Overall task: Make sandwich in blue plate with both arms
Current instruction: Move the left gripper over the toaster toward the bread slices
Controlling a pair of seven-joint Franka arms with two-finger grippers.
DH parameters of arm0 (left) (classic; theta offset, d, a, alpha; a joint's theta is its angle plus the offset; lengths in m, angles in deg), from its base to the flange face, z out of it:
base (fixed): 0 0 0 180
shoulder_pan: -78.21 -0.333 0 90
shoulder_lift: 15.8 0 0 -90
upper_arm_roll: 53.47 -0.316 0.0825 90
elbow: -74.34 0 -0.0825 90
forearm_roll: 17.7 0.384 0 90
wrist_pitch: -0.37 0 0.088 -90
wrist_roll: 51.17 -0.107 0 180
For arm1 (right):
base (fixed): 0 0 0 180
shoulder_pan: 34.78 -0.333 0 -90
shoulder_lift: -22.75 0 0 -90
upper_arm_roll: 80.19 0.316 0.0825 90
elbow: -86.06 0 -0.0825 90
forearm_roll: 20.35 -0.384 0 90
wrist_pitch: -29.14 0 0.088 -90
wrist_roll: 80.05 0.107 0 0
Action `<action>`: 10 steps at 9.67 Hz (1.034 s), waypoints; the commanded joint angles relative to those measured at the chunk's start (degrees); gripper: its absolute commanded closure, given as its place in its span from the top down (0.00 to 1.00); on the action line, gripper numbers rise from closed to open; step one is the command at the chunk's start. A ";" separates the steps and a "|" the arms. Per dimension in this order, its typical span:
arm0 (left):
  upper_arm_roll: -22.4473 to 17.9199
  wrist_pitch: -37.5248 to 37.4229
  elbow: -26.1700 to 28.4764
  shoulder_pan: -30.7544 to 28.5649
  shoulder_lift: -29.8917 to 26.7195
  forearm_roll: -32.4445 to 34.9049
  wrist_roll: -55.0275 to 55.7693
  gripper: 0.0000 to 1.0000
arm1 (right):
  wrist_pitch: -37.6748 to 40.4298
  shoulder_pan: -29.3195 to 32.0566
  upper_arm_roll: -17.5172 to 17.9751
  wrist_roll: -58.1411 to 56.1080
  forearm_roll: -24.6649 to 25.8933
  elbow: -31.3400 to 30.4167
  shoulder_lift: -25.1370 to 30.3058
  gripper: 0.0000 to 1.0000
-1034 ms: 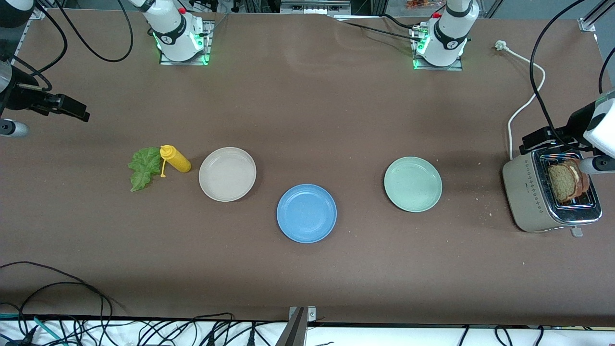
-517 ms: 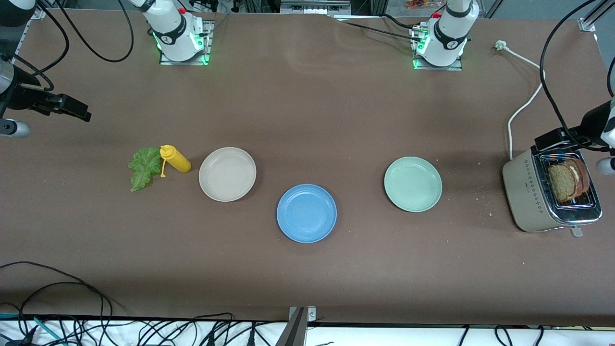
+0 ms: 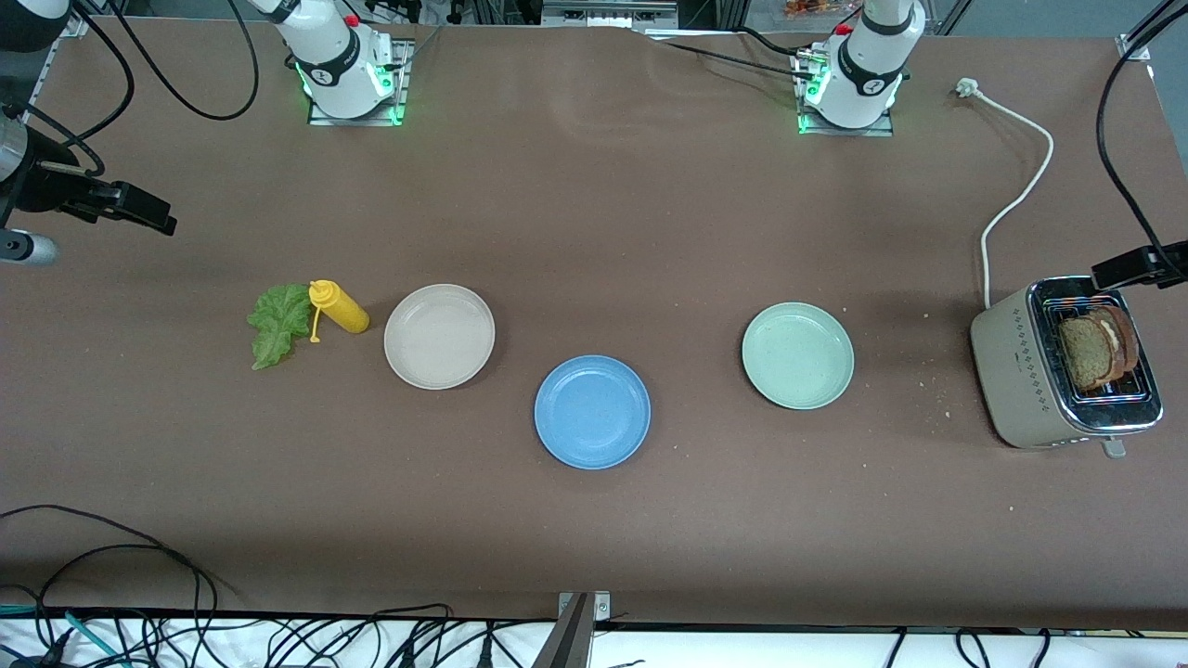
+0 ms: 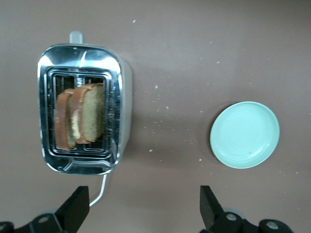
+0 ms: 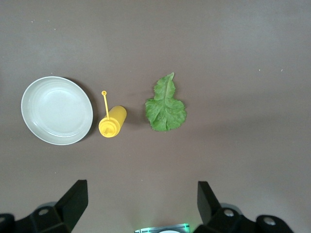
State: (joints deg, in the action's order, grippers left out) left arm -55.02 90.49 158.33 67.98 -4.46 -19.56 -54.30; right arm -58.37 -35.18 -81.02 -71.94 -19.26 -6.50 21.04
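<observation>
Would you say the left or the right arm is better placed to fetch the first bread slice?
Left, I would say: the left gripper, open, hangs by the toaster holding the bread slices. The right gripper, open, is above the lettuce leaf.

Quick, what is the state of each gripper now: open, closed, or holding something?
Left gripper: open, holding nothing, above the toaster.
Right gripper: open, holding nothing, above the lettuce leaf and mustard bottle.

Brown matte table [image 3: 594, 213], evenly lit, black cables [image 3: 278, 640] along its near edge.
</observation>
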 commanded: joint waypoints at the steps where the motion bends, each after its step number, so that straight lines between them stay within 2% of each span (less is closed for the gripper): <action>1: 0.32 0.48 -0.41 -3.12 4.29 1.86 -3.29 1.00 | 0.75 -0.12 0.13 0.76 0.14 1.25 -0.48 1.00; 4: 0.41 2.32 -0.32 -4.88 8.51 4.94 -4.52 1.00 | 0.67 -0.12 0.13 0.76 0.14 1.25 -0.48 1.00; 7: 0.32 3.74 -0.32 -6.99 12.03 5.03 -6.18 0.99 | 0.67 -0.12 0.04 0.76 0.14 1.25 -0.48 1.00; 8: 0.32 3.74 -0.32 -7.52 13.00 5.03 -6.63 0.90 | 0.67 -0.12 0.04 0.76 0.05 1.25 -0.48 1.00; 9: 0.32 3.65 -0.14 -7.61 13.36 5.03 -7.41 0.86 | 0.67 -0.12 0.04 0.76 0.05 1.25 -0.48 1.00; 10: 0.32 3.65 0.64 -7.61 13.36 5.03 -7.42 0.75 | 0.67 -0.12 0.04 0.76 0.05 1.25 -0.48 1.00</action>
State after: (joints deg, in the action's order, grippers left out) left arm -55.05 93.97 158.60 60.70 8.44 -15.81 -59.94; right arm -58.37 -35.19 -81.02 -71.82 -19.26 -6.45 20.92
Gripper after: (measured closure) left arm 0.088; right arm 0.000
